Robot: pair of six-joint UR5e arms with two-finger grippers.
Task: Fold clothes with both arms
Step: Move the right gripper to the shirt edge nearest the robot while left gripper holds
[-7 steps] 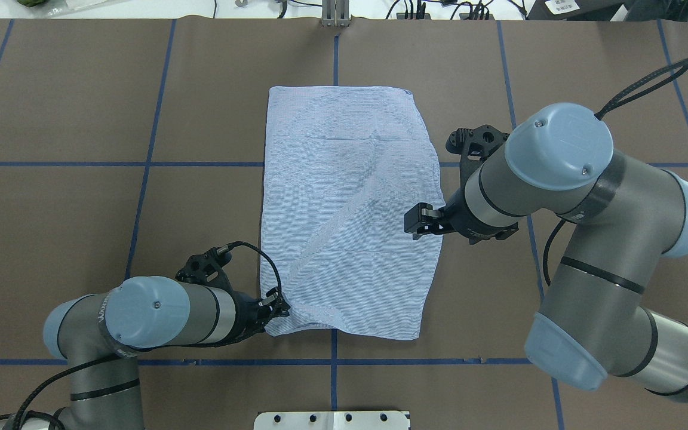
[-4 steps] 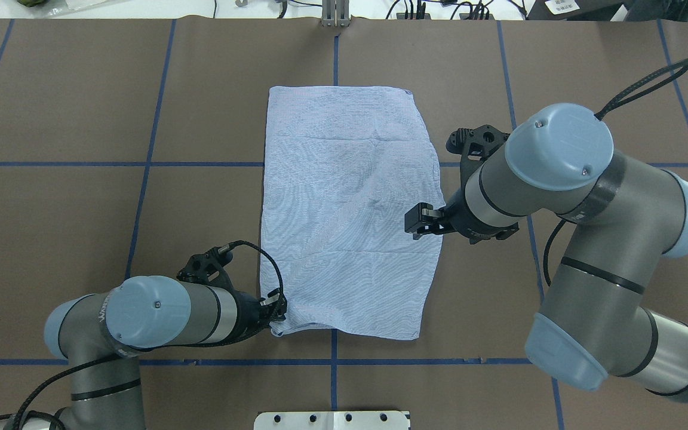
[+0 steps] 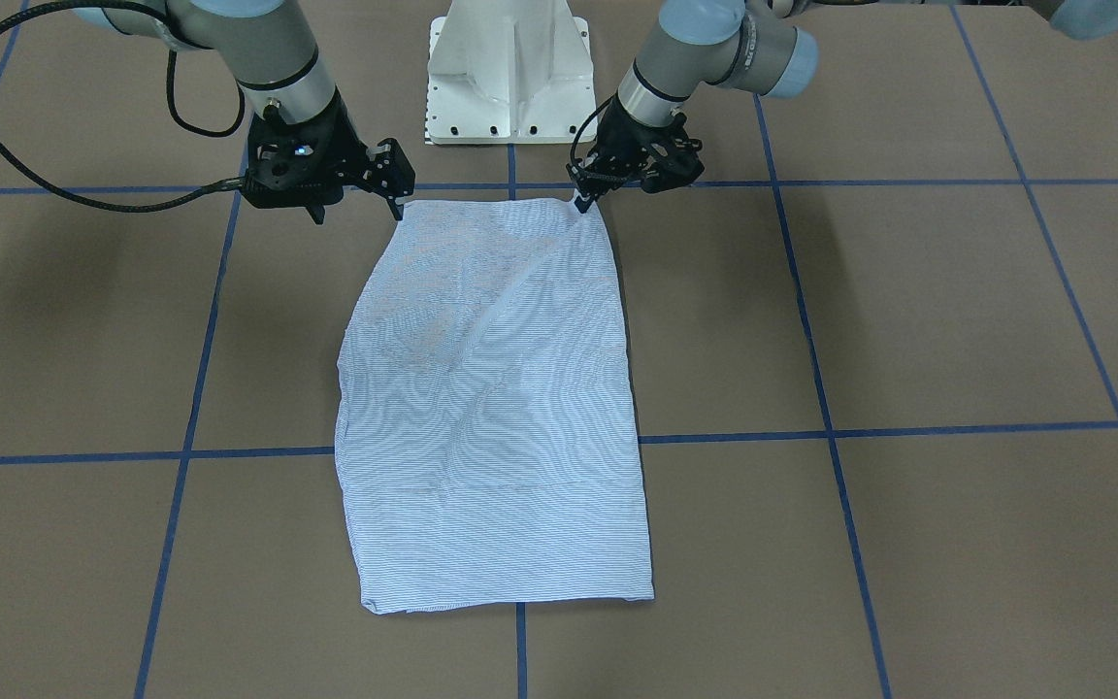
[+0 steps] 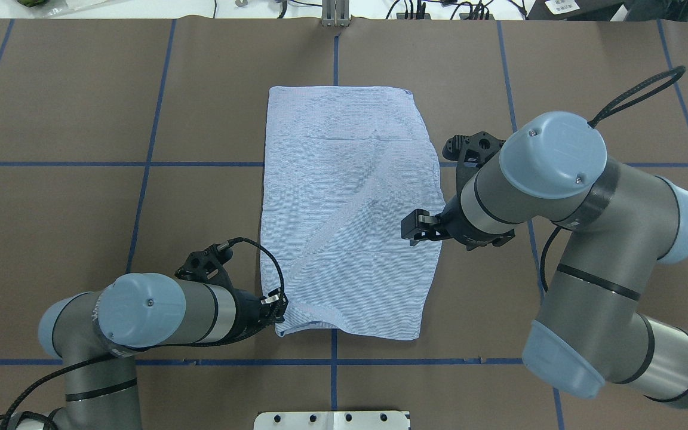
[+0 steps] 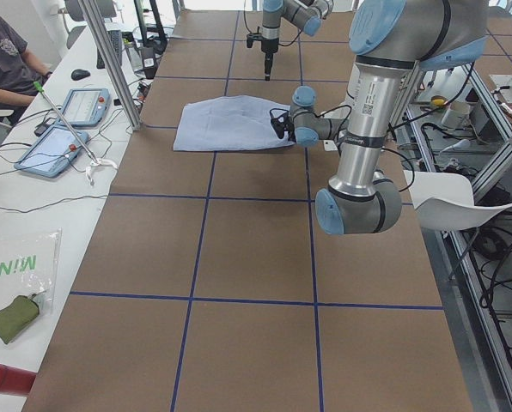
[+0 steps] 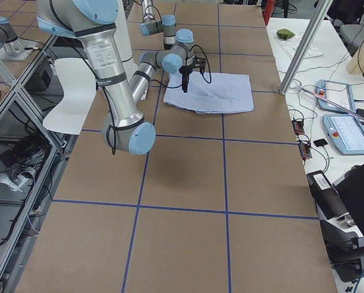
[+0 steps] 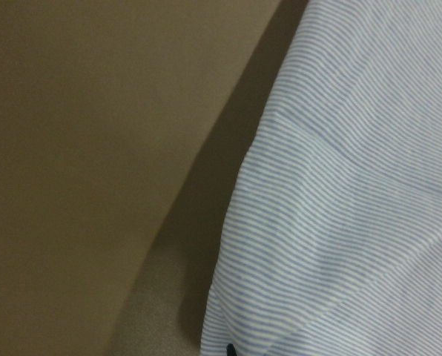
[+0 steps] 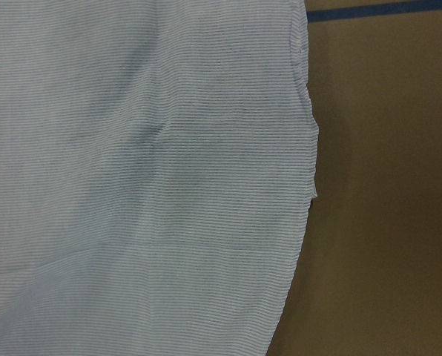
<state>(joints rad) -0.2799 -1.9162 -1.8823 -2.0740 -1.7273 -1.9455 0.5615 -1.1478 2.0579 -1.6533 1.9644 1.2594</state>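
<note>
The light-blue and white striped shirt (image 4: 344, 209) lies folded into a long rectangle mid-table; collar, pocket and buttons are hidden. It also shows in the front view (image 3: 491, 408). My left gripper (image 4: 278, 312) is at the shirt's near-left corner and shut on it. In the front view (image 3: 584, 197) the corner is pinched and slightly raised. The left wrist view shows the cloth (image 7: 354, 185) lifted off the table, with a shadow under it. My right gripper (image 4: 411, 230) hovers open over the shirt's right edge, holding nothing. The right wrist view looks down on that edge (image 8: 302, 148).
The brown table cover carries blue tape lines (image 4: 147, 161). The white pedestal base (image 3: 509, 68) stands at the near edge. A metal bracket (image 4: 335, 15) is at the far edge. In the left side view, tablets (image 5: 63, 129) and a seated person (image 5: 7, 51) are beside the table.
The shirt's near-left corner has drawn in to the right and lifted a little in my left gripper. My right gripper has shifted slightly nearer and left over the shirt's edge.
</note>
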